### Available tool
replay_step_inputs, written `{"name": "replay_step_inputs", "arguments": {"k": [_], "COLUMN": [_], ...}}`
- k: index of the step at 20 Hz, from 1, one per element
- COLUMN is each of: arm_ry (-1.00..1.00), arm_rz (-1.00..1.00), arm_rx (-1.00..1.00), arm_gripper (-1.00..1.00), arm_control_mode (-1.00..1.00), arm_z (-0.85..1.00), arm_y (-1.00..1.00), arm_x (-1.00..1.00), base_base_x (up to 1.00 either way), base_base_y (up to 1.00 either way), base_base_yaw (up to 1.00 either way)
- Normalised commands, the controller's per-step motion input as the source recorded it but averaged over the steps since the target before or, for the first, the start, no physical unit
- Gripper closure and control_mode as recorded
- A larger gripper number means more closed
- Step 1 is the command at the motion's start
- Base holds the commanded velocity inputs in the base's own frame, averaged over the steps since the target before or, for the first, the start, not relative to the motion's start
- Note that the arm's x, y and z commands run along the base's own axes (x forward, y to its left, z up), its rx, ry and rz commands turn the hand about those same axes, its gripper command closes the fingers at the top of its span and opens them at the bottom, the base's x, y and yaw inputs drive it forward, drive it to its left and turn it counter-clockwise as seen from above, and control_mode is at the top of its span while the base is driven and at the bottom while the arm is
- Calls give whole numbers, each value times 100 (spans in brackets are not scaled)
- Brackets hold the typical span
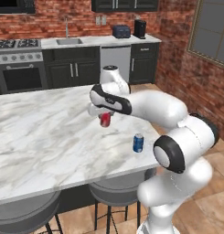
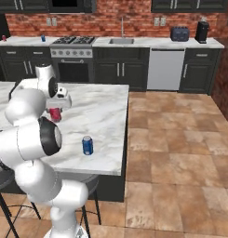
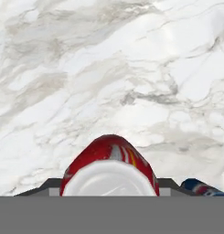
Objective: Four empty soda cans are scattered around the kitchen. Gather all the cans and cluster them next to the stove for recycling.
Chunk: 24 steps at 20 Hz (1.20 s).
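Your fingers (image 1: 104, 119) pinch the red can (image 1: 105, 119) above the worktop (image 1: 45, 132), toward its right edge. A blue can (image 1: 138, 143) stands near the worktop's front right corner.

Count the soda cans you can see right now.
4: red can in the gripper over the island; blue can near the island's edge; two on the far counter left of the stove.

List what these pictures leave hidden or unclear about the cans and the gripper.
- Gripper: its fingers are hidden behind the red can and the hand in both base views.
- Red can: hand view cuts off its lower part at the bottom edge.
- Blue can: hand view shows only a sliver.
- Two far cans on the counter beside the stove: too small for detail.
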Motion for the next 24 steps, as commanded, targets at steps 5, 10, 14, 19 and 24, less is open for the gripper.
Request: {"name": "replay_step_inputs", "arguments": {"k": [5, 10, 14, 19, 24], "arm_ry": [0, 0, 0, 0, 0], "arm_rz": [0, 0, 0, 0, 0], "arm_rx": [0, 1, 0, 0, 0], "arm_gripper": [100, 100, 100, 100, 100], "arm_control_mode": [-100, -100, -100, 100, 100], "arm_z": [49, 59, 33, 0, 0], "arm_y": [-69, -59, -69, 0, 0], "arm_x": [-55, -27, -27, 0, 0], "base_base_x": [0, 0, 0, -33, -11], "base_base_y": [0, 0, 0, -82, -100], "base_base_yaw": [0, 0, 0, 0, 0]}}
